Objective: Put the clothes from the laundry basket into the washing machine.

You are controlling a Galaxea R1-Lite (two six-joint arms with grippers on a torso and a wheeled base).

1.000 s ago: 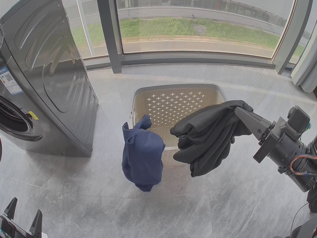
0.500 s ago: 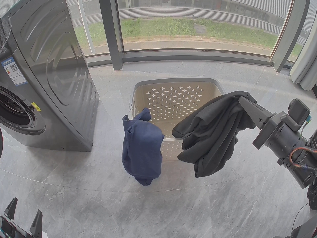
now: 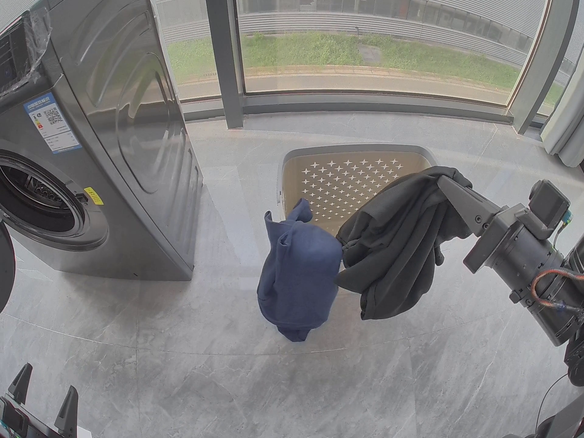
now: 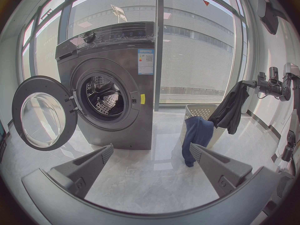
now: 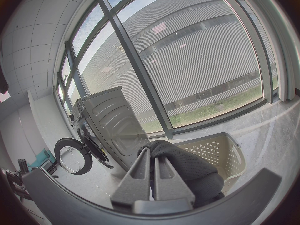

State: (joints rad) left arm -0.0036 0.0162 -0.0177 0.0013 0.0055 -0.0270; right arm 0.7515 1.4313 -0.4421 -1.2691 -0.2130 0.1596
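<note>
A dark grey front-loading washing machine point(image 3: 121, 123) carries a white-and-blue sticker with a square code point(image 3: 52, 123) on its front, the print too small to read. A small yellow tag point(image 3: 93, 196) sits beside the drum opening. Its round glass door point(image 4: 43, 114) stands swung wide open, and clear film covers the control panel. The right gripper point(image 3: 447, 187) is clamped on a dark grey garment point(image 3: 395, 244), which hangs in the air over the near right part of a beige perforated plastic laundry basket point(image 3: 353, 153). A navy blue garment point(image 3: 298, 275) drapes over the basket's near rim and down its outside, close beside the grey one. The left gripper point(image 4: 150, 147) hangs in the air, well apart from the basket, its fingers spread apart and holding nothing. The floor point(image 3: 243, 384) is glossy grey marble-look tile. Tall windows point(image 3: 365, 31) face a grass strip and a ribbed grey building, and a pale curtain point(image 3: 566, 129) hangs at the right.
</note>
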